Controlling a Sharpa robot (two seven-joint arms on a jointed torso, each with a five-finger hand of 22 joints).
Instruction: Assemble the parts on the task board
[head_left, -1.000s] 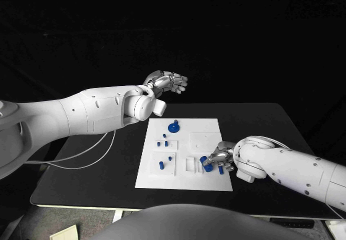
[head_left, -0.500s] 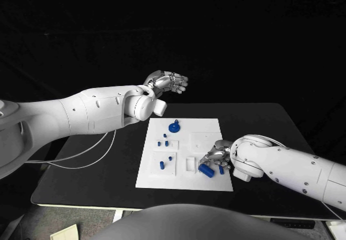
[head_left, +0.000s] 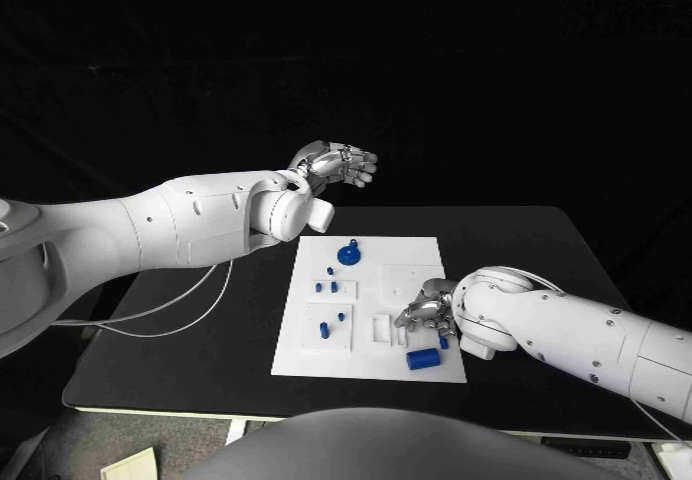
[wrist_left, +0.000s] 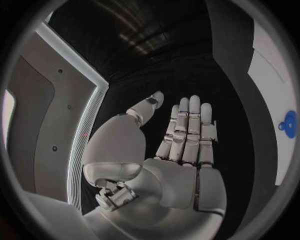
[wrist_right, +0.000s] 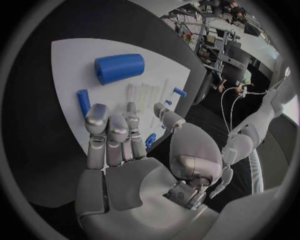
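The flat white rectangular task board (head_left: 418, 285) lies in the middle of the black table (head_left: 188, 340), carrying several small blue plastic parts. The silver right hand (head_left: 428, 310) hovers low over the board's near right area, its fingers curled and slightly apart, holding nothing; the right wrist view shows the fingertips (wrist_right: 97, 116) above the white surface with open space beneath them. Just beside that hand, toward the board's near edge, a short blue cylinder (head_left: 423, 359) lies on its side on the board, apart from the fingers, and a thin blue peg (wrist_right: 83, 102) lies close by on the white surface. Farther back on the board a round blue knob-shaped part (head_left: 348, 254) stands near the far edge, and small blue pins (head_left: 330, 288) stand in the left half. The silver left hand (head_left: 338, 164) is raised beyond the board's far left corner, well clear of the table, its fingers straight and close together, empty.
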